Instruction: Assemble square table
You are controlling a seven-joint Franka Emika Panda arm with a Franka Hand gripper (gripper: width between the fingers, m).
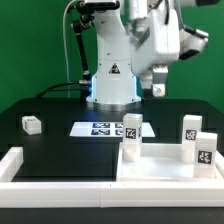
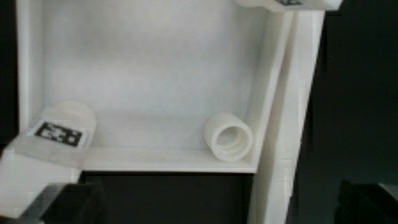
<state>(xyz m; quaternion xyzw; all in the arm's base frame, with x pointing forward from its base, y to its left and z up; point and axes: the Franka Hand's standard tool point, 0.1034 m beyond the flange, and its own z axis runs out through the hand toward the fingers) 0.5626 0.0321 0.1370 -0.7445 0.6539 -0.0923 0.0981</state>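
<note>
The white square panel [image 1: 160, 165] lies at the exterior view's right front. Three short white tagged legs stand upright on it: one at its left corner [image 1: 131, 135], two at the right [image 1: 191, 127] [image 1: 204, 148]. A fourth leg [image 1: 32, 124] lies loose at the exterior view's far left. My gripper [image 1: 157, 86] hangs well above the panel, open and empty. In the wrist view the panel [image 2: 160, 70] fills the frame, with a tagged leg [image 2: 54, 135] and an empty round socket. The gripper [image 2: 214, 208] shows dark fingertips [image 2: 63, 205] wide apart with nothing between.
The marker board [image 1: 105, 128] lies flat in front of the robot base. Long white border bars [image 1: 60, 190] run along the front and the left [image 1: 10, 162]. One bar [image 2: 294, 110] lies alongside the panel's edge in the wrist view.
</note>
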